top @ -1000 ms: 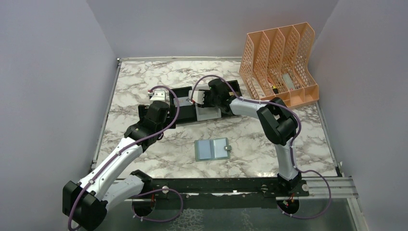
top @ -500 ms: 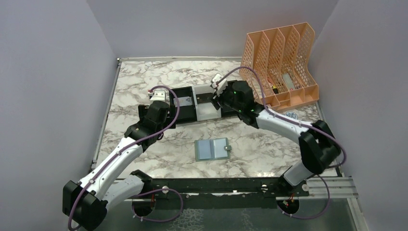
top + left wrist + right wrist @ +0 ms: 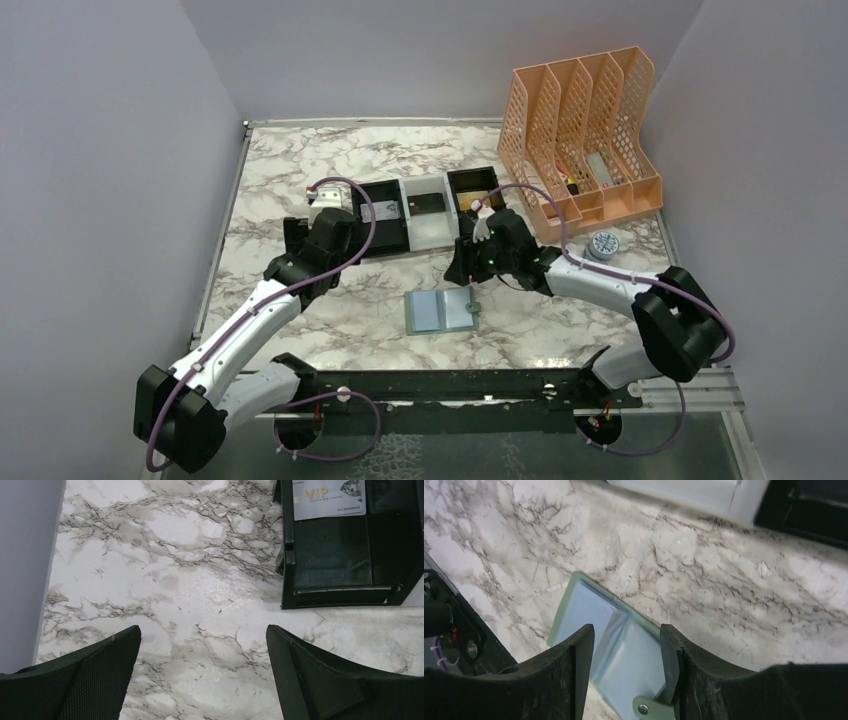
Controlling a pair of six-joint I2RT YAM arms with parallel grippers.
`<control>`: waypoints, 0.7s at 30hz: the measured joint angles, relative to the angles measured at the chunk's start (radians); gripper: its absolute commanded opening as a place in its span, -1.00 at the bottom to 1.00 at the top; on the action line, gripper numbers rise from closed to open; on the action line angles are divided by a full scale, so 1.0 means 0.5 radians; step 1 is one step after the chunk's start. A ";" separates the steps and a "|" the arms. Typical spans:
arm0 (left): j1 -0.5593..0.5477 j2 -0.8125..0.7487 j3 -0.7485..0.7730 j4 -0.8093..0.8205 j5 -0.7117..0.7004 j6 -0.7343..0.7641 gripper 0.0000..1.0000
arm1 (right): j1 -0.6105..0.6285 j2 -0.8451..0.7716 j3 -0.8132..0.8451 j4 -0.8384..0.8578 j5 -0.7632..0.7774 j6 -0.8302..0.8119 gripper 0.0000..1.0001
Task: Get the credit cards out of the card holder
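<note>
The sage-green card holder (image 3: 441, 310) lies open on the marble, pale blue-grey pockets up (image 3: 584, 610), its snap tab (image 3: 649, 710) toward the right. My right gripper (image 3: 626, 630) hovers just above its right half, jaws apart and nothing between them; from above, that right gripper (image 3: 463, 272) sits at the holder's far edge. A dark credit card (image 3: 430, 202) rests in the middle compartment of the black-and-white tray (image 3: 408, 238). A silver card printed VIP (image 3: 327, 500) lies in its left compartment. My left gripper (image 3: 203, 628) is wide open over bare marble, left of the tray.
An orange mesh file rack (image 3: 585, 130) stands at the back right. A small round blue-and-white object (image 3: 603, 243) lies right of the tray. Grey walls close in left, back and right; a black rail (image 3: 450, 385) runs along the near edge.
My right arm has swung back from the tray toward the near side and now hangs over the card holder, uncovering the dark card in the middle compartment. The left arm drew back slightly.
</note>
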 measured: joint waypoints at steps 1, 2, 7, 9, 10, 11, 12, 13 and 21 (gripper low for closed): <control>0.005 0.005 0.000 0.000 -0.009 -0.001 0.98 | 0.005 -0.010 -0.011 -0.052 0.008 0.018 0.01; 0.008 0.007 0.000 0.000 -0.016 -0.001 0.98 | 0.008 -0.028 -0.018 -0.099 0.026 0.032 0.01; 0.019 0.007 0.000 0.000 -0.029 -0.001 0.98 | 0.043 -0.197 -0.017 -0.253 0.156 0.056 -0.01; 0.028 0.007 0.000 0.001 -0.028 -0.005 0.98 | 0.072 -0.253 -0.017 -0.294 0.221 0.067 -0.02; 0.032 0.007 0.000 0.001 -0.028 -0.008 0.98 | 0.101 -0.272 -0.017 -0.309 0.256 0.075 -0.02; 0.036 0.007 0.000 0.001 -0.027 -0.009 0.98 | 0.137 -0.288 -0.017 -0.322 0.289 0.082 -0.02; 0.040 0.007 0.000 0.001 -0.027 -0.014 0.98 | 0.185 -0.297 -0.016 -0.335 0.330 0.093 -0.02; 0.043 0.007 0.000 0.001 -0.026 -0.015 0.98 | 0.227 -0.298 -0.012 -0.348 0.359 0.104 -0.02; 0.047 -0.001 0.000 0.001 0.027 -0.024 0.98 | 0.571 -0.142 0.114 -0.494 0.661 0.240 0.09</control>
